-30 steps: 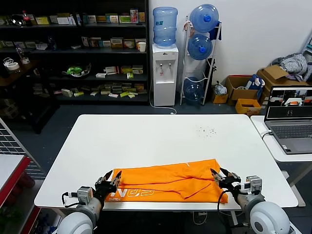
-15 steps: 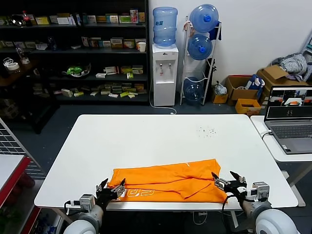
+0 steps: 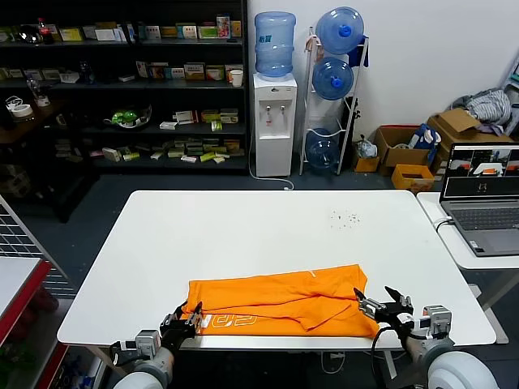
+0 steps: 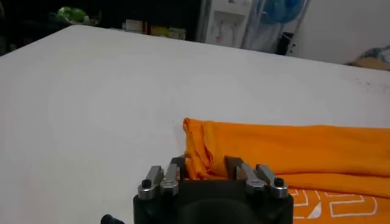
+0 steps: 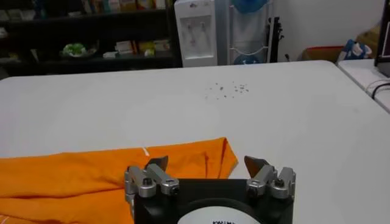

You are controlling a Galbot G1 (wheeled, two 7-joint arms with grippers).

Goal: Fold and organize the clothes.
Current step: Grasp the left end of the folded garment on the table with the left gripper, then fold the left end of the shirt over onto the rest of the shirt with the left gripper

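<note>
We took the T-shirt (image 3: 280,304) as our reference. It lay as a folded orange band on the near part of the white table (image 3: 243,227), lengthwise across it, with the white lettering (image 3: 229,322) along its near edge.

At the shirt's left end, the left gripper (image 3: 186,316) had dropped lower and nearer the table's front edge than a second before. Its jaws had spread wide half a second earlier and had since narrowed. In the left wrist view, the fingers (image 4: 234,167) sat on either side of the bunched corner of cloth, which lay between them. We could not confirm that they had clamped it.

At the shirt's right end, the right gripper (image 3: 381,306) had likewise backed off toward the front edge. Its jaws stood wide apart. In the right wrist view, the fingertips (image 5: 259,163) were just short of the shirt's corner and held nothing.

We judged that the left gripper was being set up to take its end corner, while the right stayed open and empty.
</note>
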